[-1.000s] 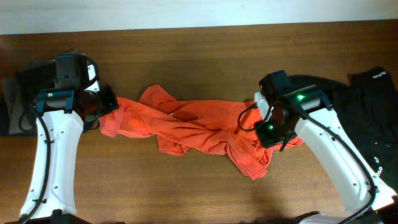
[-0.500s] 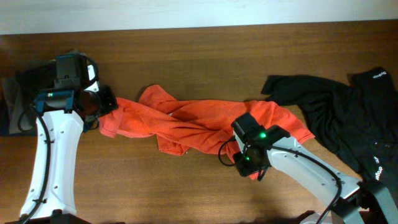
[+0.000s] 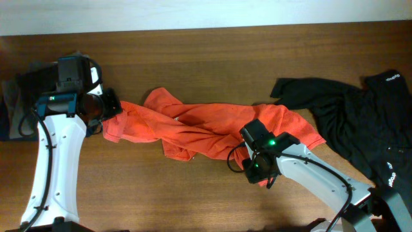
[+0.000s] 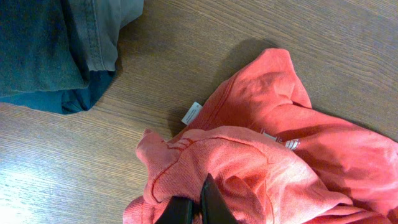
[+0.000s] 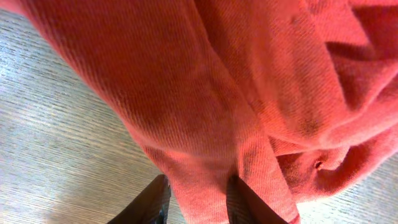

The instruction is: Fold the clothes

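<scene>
The orange-red T-shirt (image 3: 206, 129) lies crumpled in a long twisted band across the middle of the table. My left gripper (image 3: 111, 113) is shut on its left end; in the left wrist view the gripper (image 4: 198, 208) pinches a bunched fold of the T-shirt (image 4: 261, 155) near a white label (image 4: 193, 113). My right gripper (image 3: 256, 169) sits at the shirt's lower right bunch, and its fingers (image 5: 249, 202) are part open around a thick fold of the orange cloth (image 5: 205, 112). A black shirt (image 3: 351, 119) lies spread at the far right, apart from both grippers.
A pile of grey and blue denim-like garments (image 3: 16, 103) lies at the table's left edge, seen close in the left wrist view as dark cloth (image 4: 50, 50). Bare brown wood (image 3: 206, 58) runs along the back; the black shirt reaches the right edge.
The right arm swung from the shirt's right end down toward the front, now sitting at the lower bunch and uncovering the black shirt. The left arm has not moved.
</scene>
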Robot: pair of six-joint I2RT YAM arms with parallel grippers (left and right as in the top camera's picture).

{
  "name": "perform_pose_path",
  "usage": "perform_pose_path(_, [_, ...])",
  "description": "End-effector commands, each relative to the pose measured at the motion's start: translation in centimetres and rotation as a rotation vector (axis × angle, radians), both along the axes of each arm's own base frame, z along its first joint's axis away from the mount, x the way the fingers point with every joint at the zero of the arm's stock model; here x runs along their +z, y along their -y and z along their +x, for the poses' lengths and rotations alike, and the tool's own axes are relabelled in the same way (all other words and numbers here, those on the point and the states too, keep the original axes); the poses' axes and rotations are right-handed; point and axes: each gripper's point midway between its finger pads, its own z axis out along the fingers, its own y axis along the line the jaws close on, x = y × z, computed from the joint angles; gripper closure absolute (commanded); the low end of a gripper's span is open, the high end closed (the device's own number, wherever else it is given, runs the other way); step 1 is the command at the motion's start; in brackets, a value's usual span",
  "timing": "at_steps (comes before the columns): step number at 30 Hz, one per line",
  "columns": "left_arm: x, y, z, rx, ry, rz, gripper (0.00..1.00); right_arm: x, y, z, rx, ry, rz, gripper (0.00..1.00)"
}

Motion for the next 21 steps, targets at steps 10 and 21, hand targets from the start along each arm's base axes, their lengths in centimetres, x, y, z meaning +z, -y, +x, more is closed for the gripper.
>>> perform_pose_path(10, [0.2, -0.3, -0.1, 0.016, 0.005, 0.010, 1.00, -1.2, 0.8, -1.0, -0.052, -0.025, -0.036, 0.65])
perform_pose_path(21, [0.2, -0.3, 0.0, 0.016, 0.007, 0.010, 1.00, -0.9, 0.5, -0.1, -0.055, 0.004, -0.026, 0.96])
